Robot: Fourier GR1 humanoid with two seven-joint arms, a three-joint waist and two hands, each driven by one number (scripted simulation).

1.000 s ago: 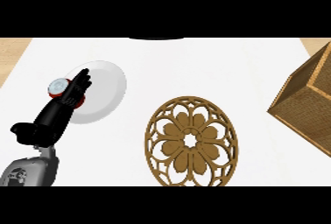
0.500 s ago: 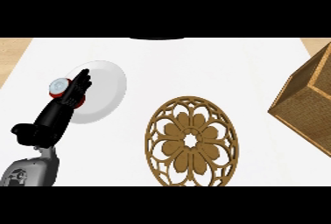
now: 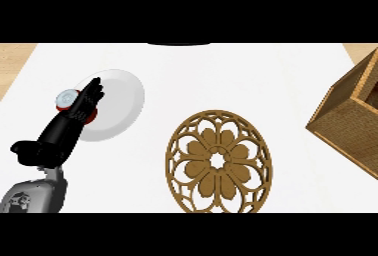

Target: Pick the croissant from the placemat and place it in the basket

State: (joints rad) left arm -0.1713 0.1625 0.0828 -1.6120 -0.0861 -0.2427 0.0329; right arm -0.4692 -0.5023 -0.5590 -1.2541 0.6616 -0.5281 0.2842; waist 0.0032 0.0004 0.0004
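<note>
Croissant: not seen on the placemat [image 3: 218, 161] or elsewhere
Left hand [image 3: 74, 117]: held with fingers straight, over the plate [image 3: 122, 100]
Basket [image 3: 353, 112]: its inside is mostly cut off
Progress: cannot be judged

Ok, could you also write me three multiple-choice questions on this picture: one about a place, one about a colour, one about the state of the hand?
1. Where is the basket?
A. at the left edge
B. on the placemat
C. at the right edge

2. What colour is the plate?
A. red
B. white
C. brown

3. How is the left hand?
A. open, fingers straight
B. curled round a cup
C. flat on the placemat

Answers:
1 C: the basket stands at the right edge, apart from the placemat.
2 B: the plate is white.
3 A: the left hand shows straight fingers over the plate.
</note>
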